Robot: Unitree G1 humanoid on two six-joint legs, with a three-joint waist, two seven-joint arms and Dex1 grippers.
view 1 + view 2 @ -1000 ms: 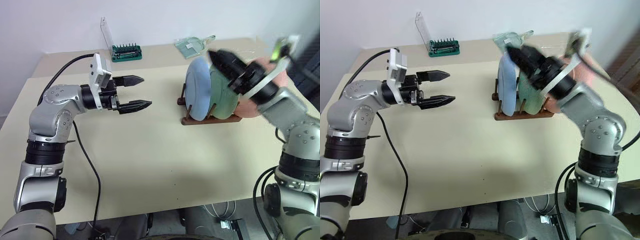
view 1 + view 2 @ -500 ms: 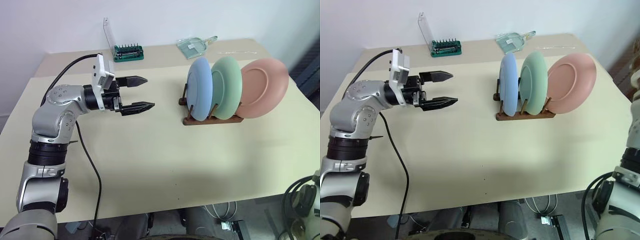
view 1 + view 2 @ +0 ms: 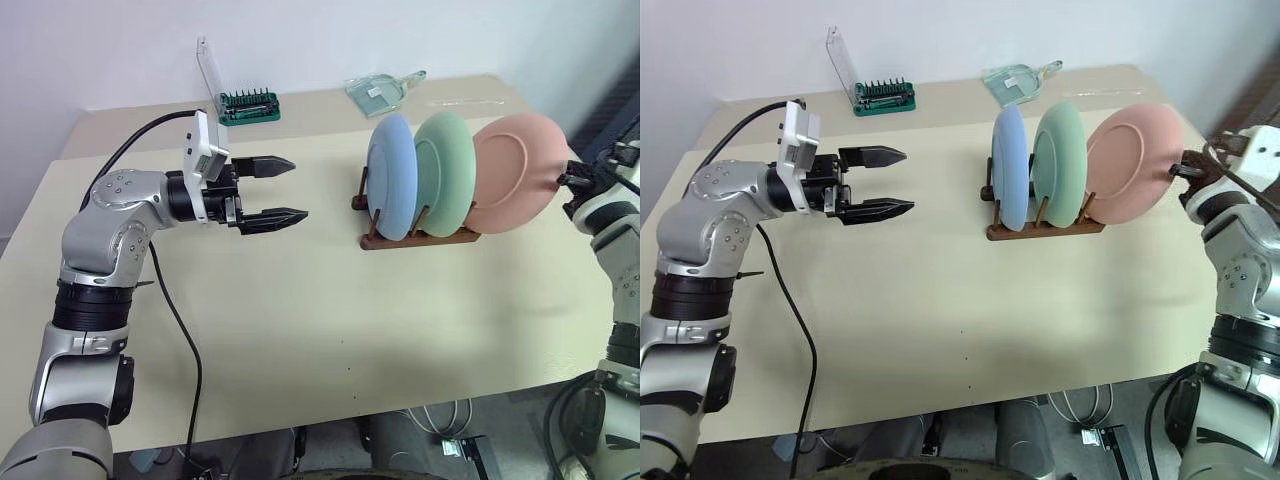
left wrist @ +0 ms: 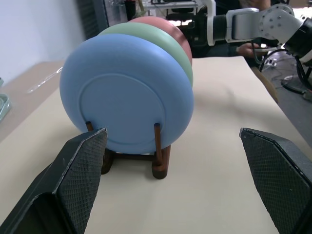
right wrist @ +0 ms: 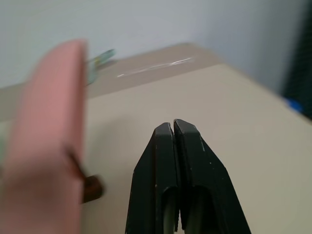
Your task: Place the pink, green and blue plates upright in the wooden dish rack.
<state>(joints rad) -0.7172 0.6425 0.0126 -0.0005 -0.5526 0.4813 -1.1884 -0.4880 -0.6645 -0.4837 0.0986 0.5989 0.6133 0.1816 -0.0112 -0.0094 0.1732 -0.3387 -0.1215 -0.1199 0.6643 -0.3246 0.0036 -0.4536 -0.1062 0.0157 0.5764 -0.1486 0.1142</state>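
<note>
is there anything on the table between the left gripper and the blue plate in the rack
Nothing visible. The open left gripper points across bare table at the blue plate, which stands upright at the near end of the wooden rack.

A green tool holder and a clear dustpan sit on the beige table.

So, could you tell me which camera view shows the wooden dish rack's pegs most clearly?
The left wrist view: it looks straight at the wooden dish rack, with two upright pegs standing against the blue plate. The two eye views show the rack from above, with the three plates hiding most of it. The right wrist view gives just one blurred end beside the pink plate.
</note>
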